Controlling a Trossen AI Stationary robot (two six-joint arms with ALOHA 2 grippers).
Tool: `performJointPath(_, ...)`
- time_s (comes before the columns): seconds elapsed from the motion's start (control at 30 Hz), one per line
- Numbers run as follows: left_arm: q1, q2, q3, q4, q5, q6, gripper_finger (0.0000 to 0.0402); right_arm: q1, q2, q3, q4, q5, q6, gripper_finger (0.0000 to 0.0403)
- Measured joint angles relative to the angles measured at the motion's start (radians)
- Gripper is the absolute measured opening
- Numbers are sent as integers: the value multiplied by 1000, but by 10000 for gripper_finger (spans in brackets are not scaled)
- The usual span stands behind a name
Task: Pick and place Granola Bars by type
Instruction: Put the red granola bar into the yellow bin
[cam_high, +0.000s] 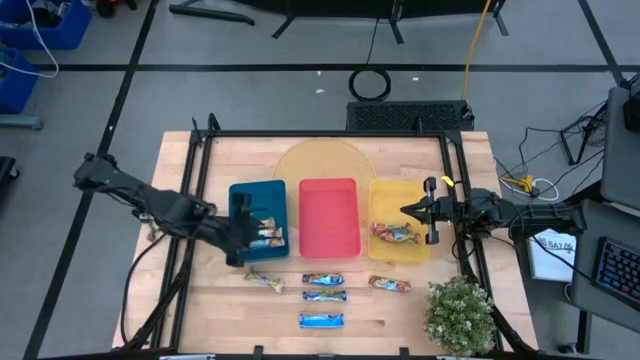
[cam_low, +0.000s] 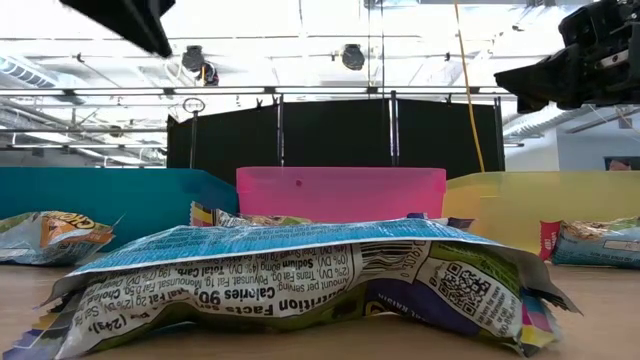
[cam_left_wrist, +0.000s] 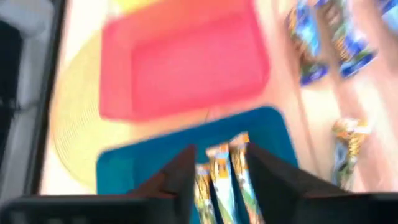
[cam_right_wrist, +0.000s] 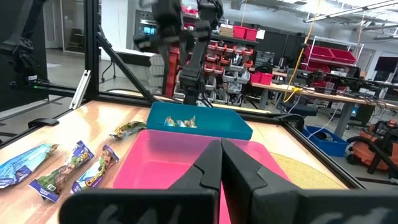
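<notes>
My left gripper (cam_high: 248, 228) hovers open over the blue tray (cam_high: 258, 196). Three tan-gold bars (cam_left_wrist: 222, 167) lie on that tray's floor and show between its fingers in the left wrist view. My right gripper (cam_high: 405, 211) is shut and empty above the yellow tray (cam_high: 400, 190), where red-orange bars (cam_high: 393, 233) lie. On the wood near the front edge lie a tan-gold bar (cam_high: 264, 281), three blue-white bars (cam_high: 323, 280) (cam_high: 325, 296) (cam_high: 320, 320) and one more bar (cam_high: 389, 284). The red tray (cam_high: 328, 217) holds nothing.
A round yellow mat (cam_high: 322, 160) lies under the far ends of the trays. A potted plant (cam_high: 460, 312) stands at the table's near right corner. Black frame rails (cam_high: 200, 170) run along the table's sides. Bare wood shows in front of the trays, around the loose bars.
</notes>
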Motion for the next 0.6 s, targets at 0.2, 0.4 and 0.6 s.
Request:
performJointPath(0.2,54,-181,-44,141,40,177,13,0,0,0,0,0,1,0)
performJointPath(0.4,142,-449,-271,534,216,340,6,0,0,0,3,0,-11,0)
performJointPath(0.6,229,-596,-518,698,250,324,4,0,0,0,8,0,-24,0)
